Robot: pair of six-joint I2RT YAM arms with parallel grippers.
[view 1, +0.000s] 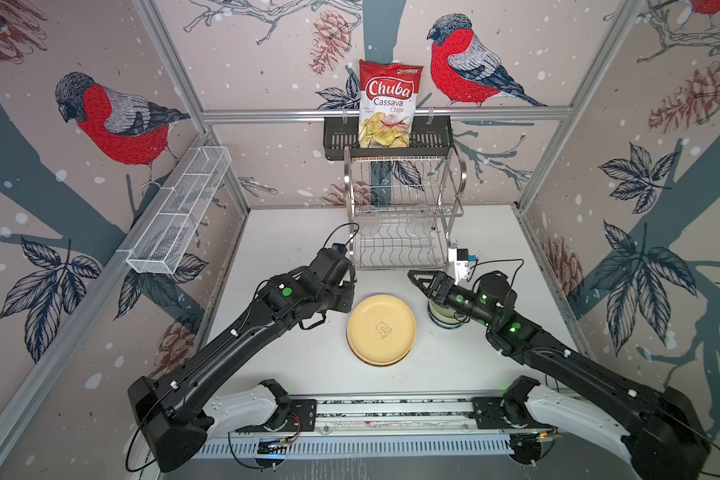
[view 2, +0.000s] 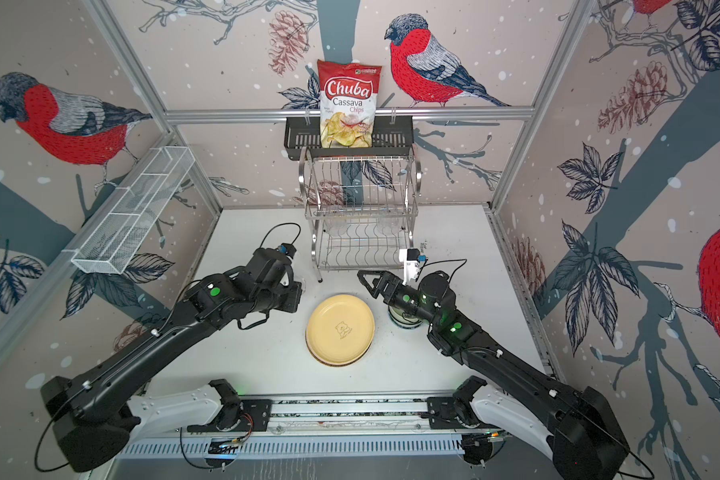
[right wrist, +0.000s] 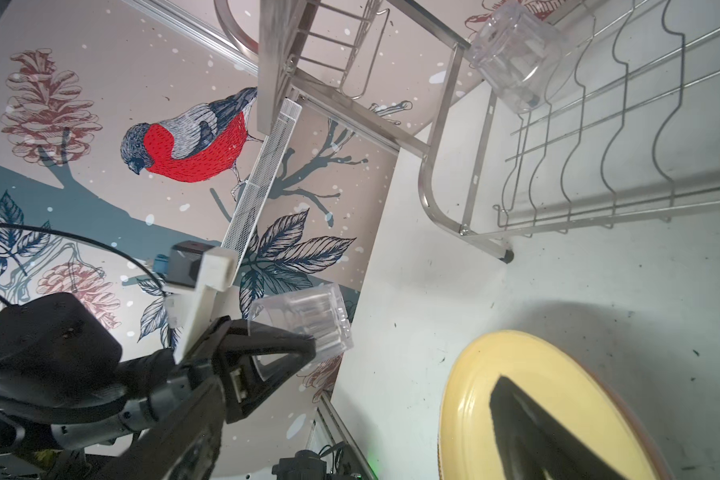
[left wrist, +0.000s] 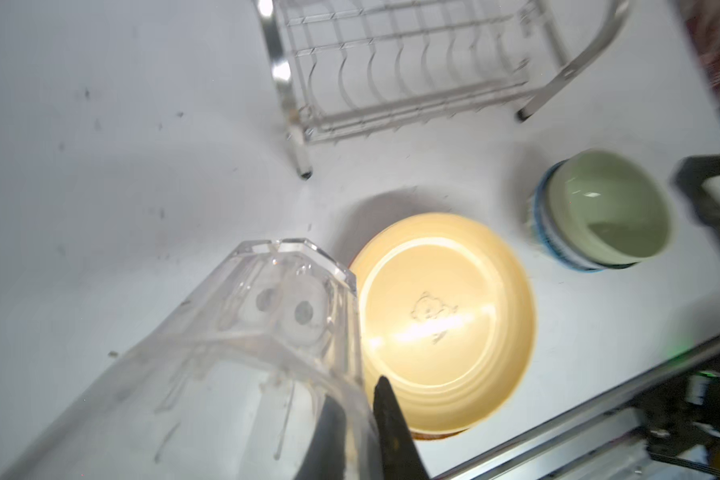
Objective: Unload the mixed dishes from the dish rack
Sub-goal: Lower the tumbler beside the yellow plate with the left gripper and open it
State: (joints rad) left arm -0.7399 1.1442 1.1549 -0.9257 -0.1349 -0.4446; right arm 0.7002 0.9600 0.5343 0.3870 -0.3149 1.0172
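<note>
- Dish rack (view 1: 404, 212), a shiny two-tier frame of steel wire, stands at the back middle of the white table (view 1: 292, 232). It is right below the black slotted basket (view 1: 337, 139) that holds a Chuba Cassava Chips bag (view 1: 387, 104).
- The right wrist view shows a clear faceted glass (right wrist: 512, 54) in the rack; which tier it is on I cannot tell.
- Cream-yellow plate (view 1: 381, 330) lies flat on the table in front of the rack, between the two arms. It tops a stack, and a darker rim peeks out under its near edge.
- Pale green bowl (left wrist: 607, 208) sits nested in a blue-white patterned bowl (left wrist: 541, 220). The pair stands upright on the table just beside the plate, on the right arm's side.
- Left gripper (left wrist: 356, 395) is clenched on the wall of a clear glass (left wrist: 267, 324) — one finger inside, one outside. The glass is held tilted over the table, left of the plate.
- Right gripper (view 1: 413, 277) has its jaws spread and grasps nothing. It hovers between the rack's front and the plate, just beside the bowls.
- White mesh tray (view 1: 179, 212) hangs on the left wall.
</note>
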